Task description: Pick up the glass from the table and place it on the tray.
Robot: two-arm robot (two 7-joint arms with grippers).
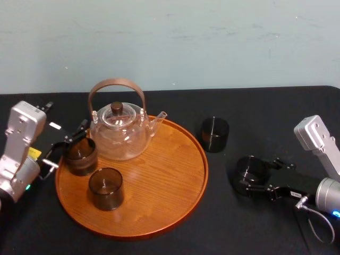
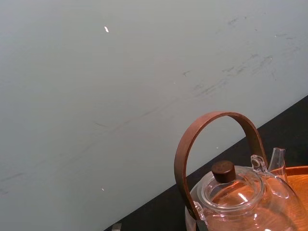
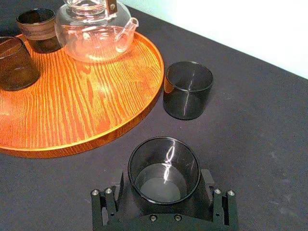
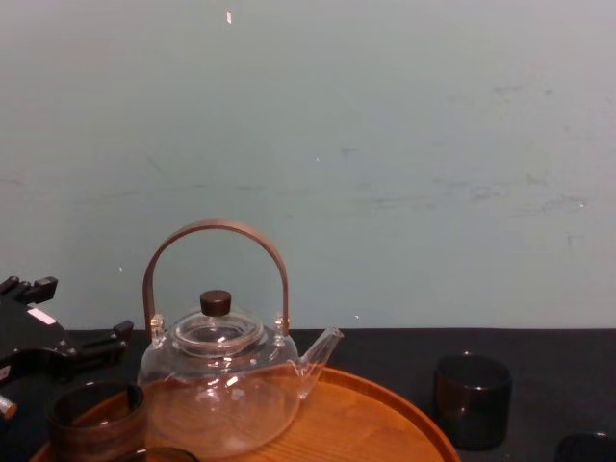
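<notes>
1. Right end effector (image 3: 163, 175): nearest item, low over the counter (image 1: 276, 122) on the robot's right; its jaws stood open on opposite sides of the glass, straddling it about mid-wall
2. The glass (image 3: 163, 167): short smoky tumbler, upright, base apparently on the black cloth, well to the right of the tray. Judged light, rigid, brittle and smooth-walled, so liable to slip under a weak squeeze and to chip if knocked. Best held across the straight sides below the rim and carried upright
3. Second glass (image 1: 215, 134): same kind, upright on the counter just beyond, near the tray's right rim but apart from it
4. Tray (image 1: 159, 175): round, wooden, low raised rim; the bare right half was judged room enough for a set-down once the rim was cleared
5. Two tumblers (image 1: 106, 188) (image 1: 81, 155): upright on the tray's left half
6. Teapot (image 1: 121, 135): clear glass, at the tray's far side
7. Left end effector (image 1: 66, 146): at the tray's left rim, just beside the farther tumbler, jaws spread
</notes>
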